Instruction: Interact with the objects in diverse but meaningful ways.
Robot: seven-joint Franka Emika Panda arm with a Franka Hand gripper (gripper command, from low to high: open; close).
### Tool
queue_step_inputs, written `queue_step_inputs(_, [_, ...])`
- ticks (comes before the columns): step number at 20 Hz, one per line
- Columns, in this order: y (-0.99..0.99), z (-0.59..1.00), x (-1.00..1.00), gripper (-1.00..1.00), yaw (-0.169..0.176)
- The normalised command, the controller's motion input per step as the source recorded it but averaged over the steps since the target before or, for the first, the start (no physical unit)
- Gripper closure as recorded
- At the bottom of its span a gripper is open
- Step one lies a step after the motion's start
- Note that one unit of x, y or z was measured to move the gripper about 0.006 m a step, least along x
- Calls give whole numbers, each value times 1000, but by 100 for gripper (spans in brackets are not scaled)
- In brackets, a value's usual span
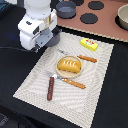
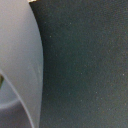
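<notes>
The striped placemat (image 1: pixel 65 70) takes up most of the dark table, with the toy stove top (image 1: pixel 95 20) beyond it carrying a grey-blue pot (image 1: pixel 66 8) and a second pot (image 1: pixel 123 16) at the exterior view's right edge. The arm's white gripper (image 1: pixel 37 37) hangs over the mat's far corner on the exterior view's left; its fingers are hidden beneath the housing, so though it is part open, I cannot tell whether it holds anything. The wrist view shows only a grey curved surface (image 2: pixel 17 65) against dark table, unidentifiable. The bread loaf (image 1: pixel 69 65) sits on the tan plate (image 1: pixel 58 70) mid-mat, with cutlery (image 1: pixel 74 83) touching the plate's rim. The brown sausage (image 1: pixel 50 87) and yellow packet block (image 1: pixel 89 44) lie apart. Any pick should, in my judgement, begin with a clear descent centred over one item.
</notes>
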Motion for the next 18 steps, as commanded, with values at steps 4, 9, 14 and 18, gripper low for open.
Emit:
queue_step_inputs(4, [-65, 2, -261, 100, 0])
queue_step_inputs(9, [-70, 0, -281, 100, 0])
queue_step_inputs(14, [-85, -11, -325, 100, 0])
queue_step_inputs(18, [-72, -4, -332, 100, 0])
